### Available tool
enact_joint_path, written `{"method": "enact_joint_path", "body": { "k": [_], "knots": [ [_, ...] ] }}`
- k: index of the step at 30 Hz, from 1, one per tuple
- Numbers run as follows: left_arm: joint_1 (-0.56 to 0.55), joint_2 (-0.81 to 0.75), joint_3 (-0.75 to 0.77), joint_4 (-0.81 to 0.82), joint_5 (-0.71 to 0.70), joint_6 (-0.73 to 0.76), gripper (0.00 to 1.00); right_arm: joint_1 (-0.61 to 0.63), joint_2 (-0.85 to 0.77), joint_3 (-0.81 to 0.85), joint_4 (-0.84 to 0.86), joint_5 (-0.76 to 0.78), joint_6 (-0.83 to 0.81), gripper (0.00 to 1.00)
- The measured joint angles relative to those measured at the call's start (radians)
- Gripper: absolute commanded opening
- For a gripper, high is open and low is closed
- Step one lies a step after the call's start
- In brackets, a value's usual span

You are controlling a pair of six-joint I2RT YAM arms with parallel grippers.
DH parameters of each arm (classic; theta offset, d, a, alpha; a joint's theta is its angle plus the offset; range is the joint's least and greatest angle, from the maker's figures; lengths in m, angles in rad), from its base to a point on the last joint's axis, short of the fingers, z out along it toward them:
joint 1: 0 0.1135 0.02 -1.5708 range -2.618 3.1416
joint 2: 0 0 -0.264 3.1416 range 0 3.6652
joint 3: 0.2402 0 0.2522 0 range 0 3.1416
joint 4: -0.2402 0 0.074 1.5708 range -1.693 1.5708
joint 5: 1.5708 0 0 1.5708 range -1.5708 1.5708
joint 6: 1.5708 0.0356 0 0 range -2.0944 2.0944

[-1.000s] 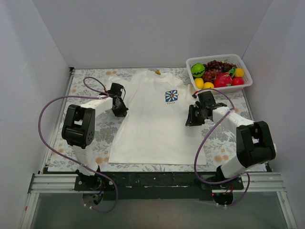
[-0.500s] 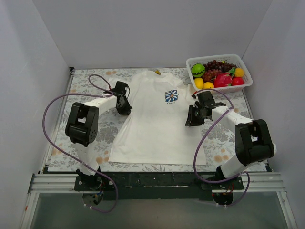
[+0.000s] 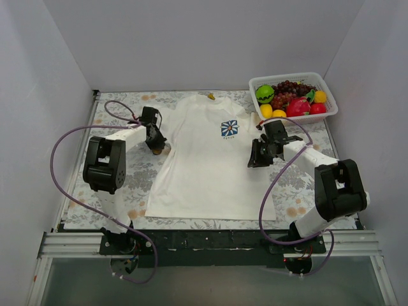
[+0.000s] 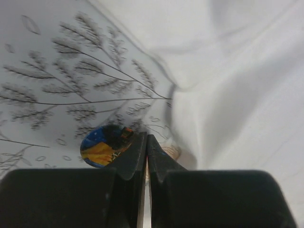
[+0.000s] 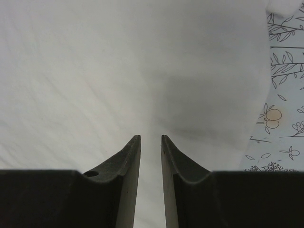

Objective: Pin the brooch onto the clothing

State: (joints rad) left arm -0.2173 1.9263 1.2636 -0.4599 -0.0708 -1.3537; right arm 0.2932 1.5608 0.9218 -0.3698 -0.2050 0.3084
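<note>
Nearest the arms' bases, the shirt's (image 3: 210, 172) hem lies flat on the flowered mat (image 3: 137, 172) that covers the tabletop, with the collar at the far end. Midway up, the right gripper (image 5: 150, 137) hangs low over the shirt's right side. Its jaws stand a narrow gap apart with only white cloth showing between them, so it holds nothing. Across from it, the left gripper (image 4: 146, 137) is down at the edge of the left sleeve, jaws pressed together to a thin slit. The brooch (image 4: 102, 149) lies on the mat just left of those tips, a small round disc glinting blue and gold. Its right edge is hidden behind the left finger, beside the bunched sleeve edge. I cannot tell whether the tips touch it, and nothing shows it caught between them. The step in hand looks like fetching the brooch, with the pinning itself not yet begun. The next move probably calls for the left jaws to part and straddle the disc, then close on its rim without dragging in the sleeve fold beside it. The brooch could then be lifted and carried over the cloth. A flat disc on a smooth mat may skid away from closing tips, so a square, low approach seems wise, and the right gripper is well placed to steady the shirt. Farther on, the daisy print (image 3: 229, 129) sits on the chest, and a basket (image 3: 287, 76) of fruit stands at the far right corner, well apart from the work.
</note>
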Motion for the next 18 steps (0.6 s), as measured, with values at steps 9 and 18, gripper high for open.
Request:
{"method": "enact_joint_path", "body": {
  "k": [9, 18],
  "knots": [
    [0.155, -0.081, -0.094, -0.029, -0.092, -0.041, 0.00, 0.000, 0.018, 0.027, -0.005, -0.004, -0.010, 0.31],
    [0.217, -0.116, -0.087, -0.115, -0.157, -0.026, 0.43, 0.000, 0.035, 0.040, -0.003, -0.028, -0.024, 0.33]
  ]
}}
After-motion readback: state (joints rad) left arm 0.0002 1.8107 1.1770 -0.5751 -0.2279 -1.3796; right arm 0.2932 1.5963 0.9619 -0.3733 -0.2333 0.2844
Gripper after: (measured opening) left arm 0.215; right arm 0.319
